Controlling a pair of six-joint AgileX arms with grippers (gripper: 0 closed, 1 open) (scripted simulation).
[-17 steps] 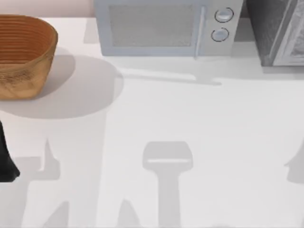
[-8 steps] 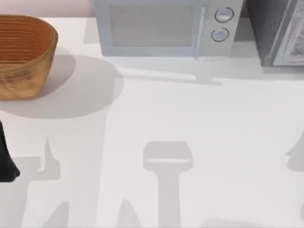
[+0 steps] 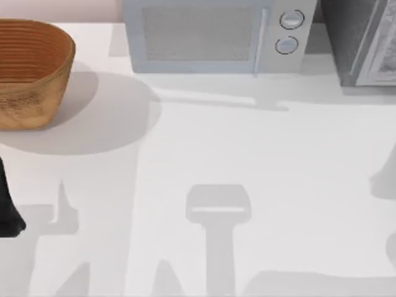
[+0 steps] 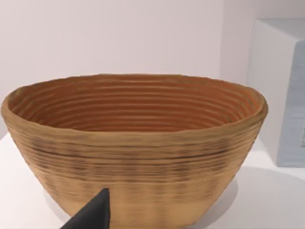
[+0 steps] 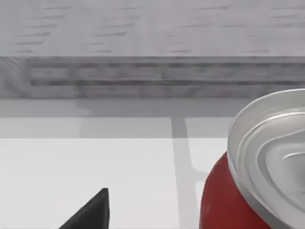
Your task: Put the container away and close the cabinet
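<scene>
The container is a red can (image 5: 238,200) with a silver top, standing on the white table close to my right gripper (image 5: 90,212), of which a dark tip shows beside it with a gap between them. Beyond the can rises the grey wood-grain cabinet (image 5: 143,71), which also stands at the table's back right corner (image 3: 365,43) with its pale door (image 3: 383,55) swung outward. My left gripper (image 4: 93,214) hovers low in front of a woven basket (image 4: 133,143), and that arm (image 3: 7,210) sits at the table's left edge.
A woven brown basket (image 3: 31,68) stands at the back left. A grey microwave (image 3: 216,34) with two round knobs occupies the back middle, next to the cabinet. Arm shadows lie across the front and right of the white table (image 3: 247,142).
A shadow has spread leftward along the table's front right edge, and the shadow at the right edge has shifted upward. The left arm has stayed still.
</scene>
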